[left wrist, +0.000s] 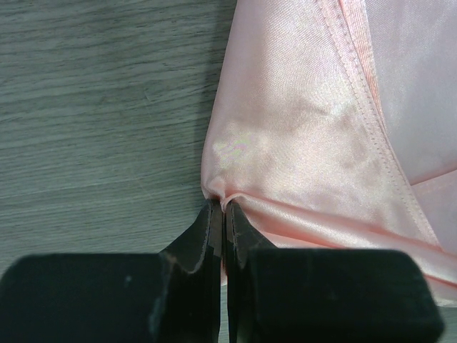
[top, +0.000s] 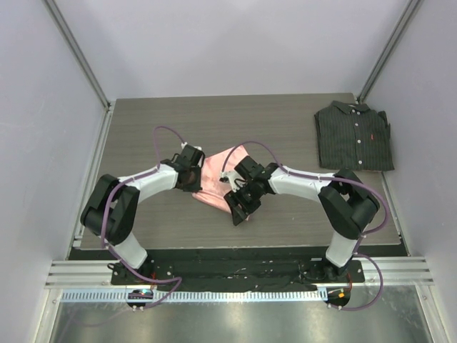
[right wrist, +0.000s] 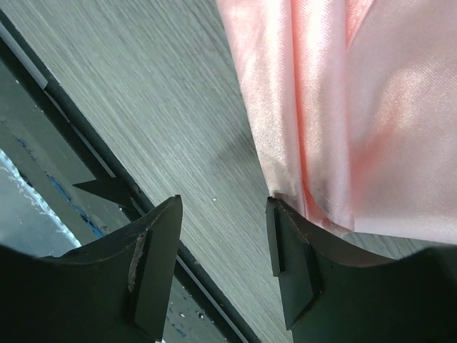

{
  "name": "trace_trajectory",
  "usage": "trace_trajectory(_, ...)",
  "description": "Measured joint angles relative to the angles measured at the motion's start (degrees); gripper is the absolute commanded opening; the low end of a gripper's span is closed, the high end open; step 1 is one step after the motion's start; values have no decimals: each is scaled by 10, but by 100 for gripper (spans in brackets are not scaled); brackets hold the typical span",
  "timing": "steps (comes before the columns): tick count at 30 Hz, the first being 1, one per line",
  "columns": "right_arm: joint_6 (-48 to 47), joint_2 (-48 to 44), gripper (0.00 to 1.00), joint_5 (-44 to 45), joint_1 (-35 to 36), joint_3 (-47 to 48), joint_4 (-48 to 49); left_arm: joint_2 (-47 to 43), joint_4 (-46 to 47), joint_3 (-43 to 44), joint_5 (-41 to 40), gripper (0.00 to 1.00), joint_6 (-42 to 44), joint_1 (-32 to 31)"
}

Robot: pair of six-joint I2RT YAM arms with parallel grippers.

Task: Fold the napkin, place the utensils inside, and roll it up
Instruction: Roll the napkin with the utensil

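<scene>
The salmon-pink satin napkin [top: 216, 179] lies bunched and partly folded on the table between my two grippers. My left gripper [top: 191, 174] is shut on the napkin's left edge; in the left wrist view the cloth [left wrist: 307, 143] puckers where the closed fingertips [left wrist: 223, 207] pinch it. My right gripper [top: 238, 202] is open at the napkin's near right corner; in the right wrist view the folded cloth [right wrist: 343, 121] lies over the outside of the right finger [right wrist: 293, 250], with nothing between the jaws. The fork is hidden or out of view.
A dark pinstriped folded collared shirt [top: 355, 136] lies at the table's back right. The table's near edge and a black rail [right wrist: 93, 164] run close under my right gripper. Frame posts stand at the back corners.
</scene>
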Motion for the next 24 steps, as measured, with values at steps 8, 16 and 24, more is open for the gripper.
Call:
trace_trajectory(8, -15, -92, 60, 73, 56, 3, 13, 13, -23, 20, 0, 0, -2, 0)
trace_trajectory(16, -70, -142, 59, 260, 132, -79, 227, 26, -44, 38, 6, 0, -6, 3)
trace_trajectory(24, -101, -25, 60, 307, 131, -87, 321, 27, -46, 39, 16, 0, -13, 8)
